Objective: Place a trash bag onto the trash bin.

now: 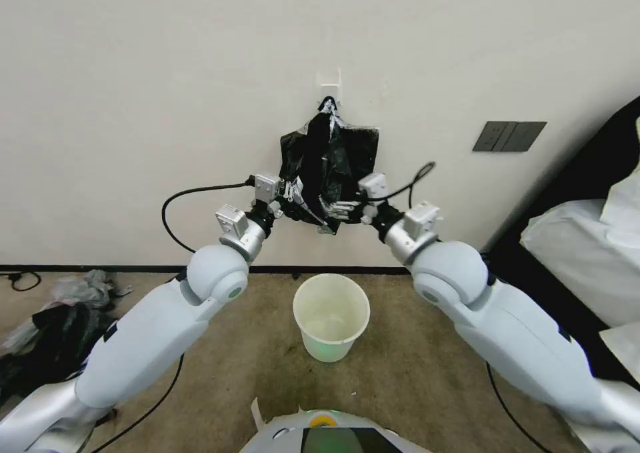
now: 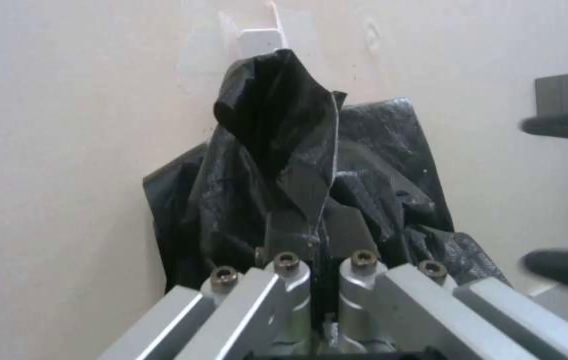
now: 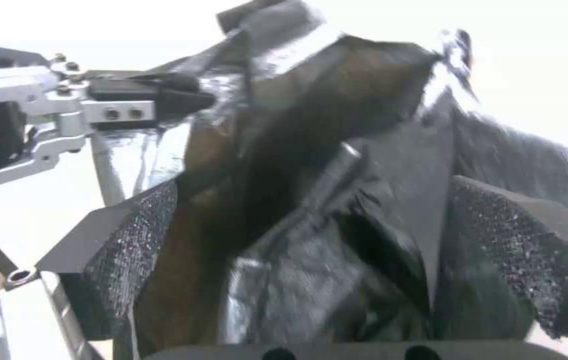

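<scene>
The trash bag [image 1: 319, 163] hangs as a wrinkled black sheet from a white wall hook [image 1: 329, 81], in front of a flatter bundle of black bags [image 1: 363, 149]. My left gripper [image 1: 301, 203] is at its lower edge, shut on a fold of the bag [image 2: 277, 150]; the pads [image 2: 289, 235] pinch thin plastic. My right gripper [image 1: 331, 207] reaches in from the other side and stands open, its textured pads [image 3: 130, 260] wide apart with loose black plastic [image 3: 311, 210] between them. The trash bin [image 1: 331, 316], pale cream and round, stands upright on the floor directly below.
A heap of black and grey litter [image 1: 57, 316] lies on the floor at the left. A dark wall socket panel [image 1: 509, 136] sits to the right of the hook. White-covered bulk [image 1: 587, 246] and dark furniture crowd the right side. Brown floor surrounds the bin.
</scene>
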You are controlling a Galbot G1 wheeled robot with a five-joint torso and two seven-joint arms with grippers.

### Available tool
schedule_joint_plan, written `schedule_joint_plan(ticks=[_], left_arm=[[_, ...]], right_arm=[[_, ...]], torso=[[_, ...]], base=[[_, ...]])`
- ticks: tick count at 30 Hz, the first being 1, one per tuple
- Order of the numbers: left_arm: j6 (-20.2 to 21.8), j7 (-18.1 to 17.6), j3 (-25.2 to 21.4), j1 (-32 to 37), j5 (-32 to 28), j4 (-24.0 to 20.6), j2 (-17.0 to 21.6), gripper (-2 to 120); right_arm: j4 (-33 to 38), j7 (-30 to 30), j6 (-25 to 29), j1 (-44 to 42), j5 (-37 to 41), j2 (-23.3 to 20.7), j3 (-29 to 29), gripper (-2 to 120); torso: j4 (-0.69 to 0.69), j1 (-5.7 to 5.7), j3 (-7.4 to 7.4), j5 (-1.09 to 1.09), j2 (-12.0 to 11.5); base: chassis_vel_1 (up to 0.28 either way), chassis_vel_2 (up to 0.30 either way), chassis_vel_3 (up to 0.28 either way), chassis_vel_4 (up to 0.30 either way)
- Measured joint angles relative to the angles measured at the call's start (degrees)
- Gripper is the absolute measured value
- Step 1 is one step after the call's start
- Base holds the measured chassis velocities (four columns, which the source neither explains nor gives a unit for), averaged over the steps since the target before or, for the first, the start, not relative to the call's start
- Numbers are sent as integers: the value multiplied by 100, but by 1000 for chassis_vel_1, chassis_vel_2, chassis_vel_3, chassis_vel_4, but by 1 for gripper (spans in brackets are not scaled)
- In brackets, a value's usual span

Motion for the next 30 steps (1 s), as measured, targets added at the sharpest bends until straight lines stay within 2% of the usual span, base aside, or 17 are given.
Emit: schedule_joint_plan(ticks=[4, 11, 15, 18, 19, 21, 24, 30], left_arm=[[0, -1, 29, -20, 12, 12, -52, 0], [4, -1, 47, -28, 20, -2, -111, 0], [5, -1, 49, -33, 20, -16, -112, 0], [18, -1, 62, -69, 16, -81, -93, 0], [18, -1, 62, -69, 16, -81, -93, 0], [29, -5, 89, -121, 8, -100, -85, 0], [34, -11, 107, -165, -4, -120, -77, 0], [39, -19, 108, -187, -20, -156, -94, 0]], right_arm=[[-144, -282, -310, 456, -609, -60, -469, 100], [-229, -580, -745, 748, -1097, -256, -804, 100], [-259, -602, -790, 790, -1187, -262, -870, 100], [-360, -1091, -771, 1039, -2284, -300, -1169, 100], [-360, -1091, -771, 1039, -2284, -300, -1169, 100], [-363, -1463, -698, 1218, -2994, -391, -1365, 100], [-396, -1785, -724, 1442, -3442, -513, -1614, 100], [-503, -1930, -866, 1745, -3510, -583, -1943, 100]], torso=[[0, 0, 0, 1, 0], [-2, 0, 0, 0, 0], [-1, 0, 0, 1, 0], [1, 0, 0, 1, 0], [1, 0, 0, 1, 0], [-1, 0, 0, 0, 0], [0, 0, 0, 0, 0], [-1, 0, 0, 0, 0]], base=[[0, 0, 0, 0], [0, 0, 0, 0], [0, 0, 0, 0], [0, 0, 0, 0], [0, 0, 0, 0], [0, 0, 0, 0], [0, 0, 0, 0], [0, 0, 0, 0]])
